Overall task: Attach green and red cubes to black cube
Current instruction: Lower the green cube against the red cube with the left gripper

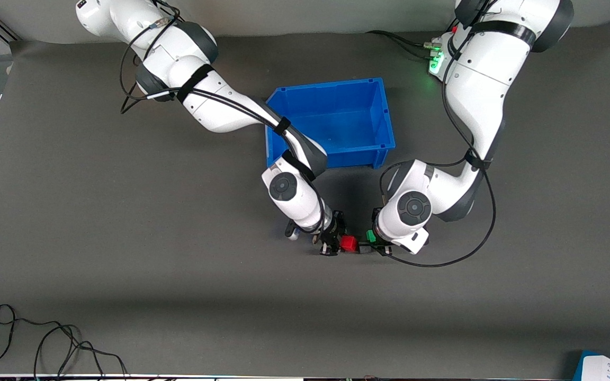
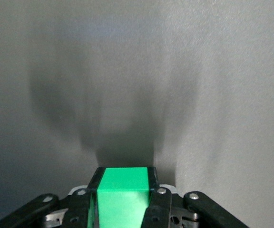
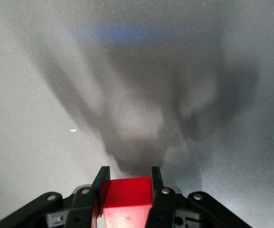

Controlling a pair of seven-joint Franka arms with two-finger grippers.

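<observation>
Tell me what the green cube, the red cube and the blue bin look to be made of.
Green cube, in the left gripper: likely plastic, flat uniform colour, crisp edges. Red cube, in the right gripper: the same, faint sheen. Blue bin: apparently moulded plastic, smooth thin walls.

I am holding the bright red cube [image 1: 348, 243] pinched in my right gripper [image 3: 126, 192]. My left gripper [image 2: 123, 190] is clamping the bright green cube [image 1: 371, 235]. Between them a dark block, seemingly the black cube [image 1: 363, 248], is showing only partly.
</observation>
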